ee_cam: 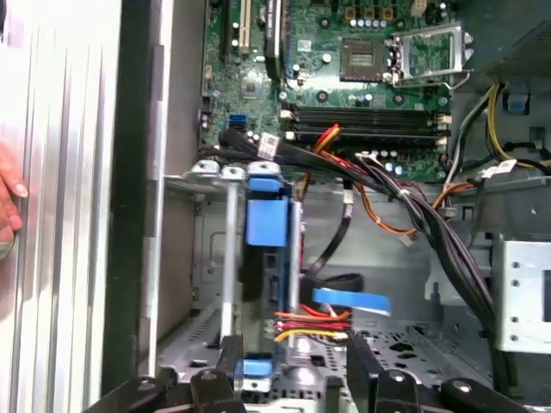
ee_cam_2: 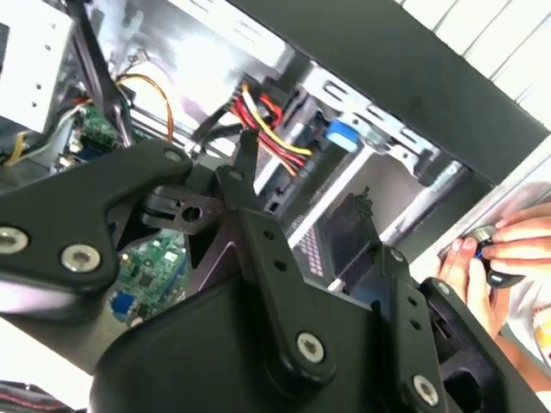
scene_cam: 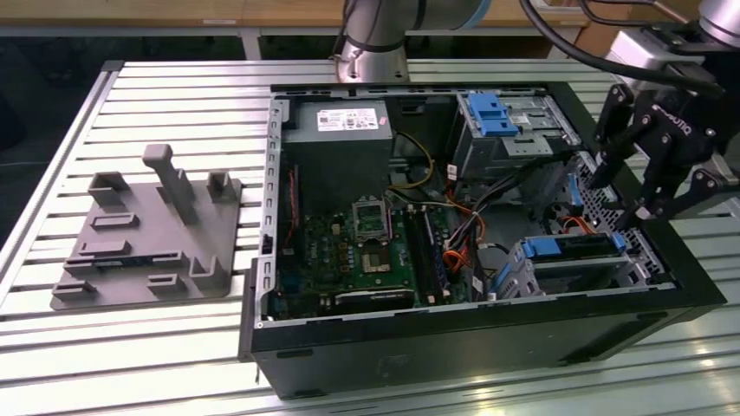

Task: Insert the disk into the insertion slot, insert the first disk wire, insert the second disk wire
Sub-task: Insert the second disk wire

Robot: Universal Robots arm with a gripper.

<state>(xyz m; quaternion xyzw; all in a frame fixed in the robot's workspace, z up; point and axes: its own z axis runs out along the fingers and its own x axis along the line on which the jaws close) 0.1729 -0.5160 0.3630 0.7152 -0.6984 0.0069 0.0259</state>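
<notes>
Ribbed aluminium tabletop (scene_cam: 173,95), bright with glare — pale wooden furniture (scene_cam: 139,10) behind it, dark floor (scene_cam: 29,95) alongside.

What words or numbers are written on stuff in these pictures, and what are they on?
No text can be read clearly.
White label on the grey power supply box: print too small to read.
White lettering on the black gripper: too small to read.
Green circuit board: markings too small to read.

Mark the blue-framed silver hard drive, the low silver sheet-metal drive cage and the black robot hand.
Blue-framed silver hard drive (scene_cam: 574,245): exterior view, its silver top face.
Low silver sheet-metal drive cage (scene_cam: 578,276): exterior view, its near wall.
Black robot hand (scene_cam: 622,201): exterior view, midway between fingertips.
</notes>
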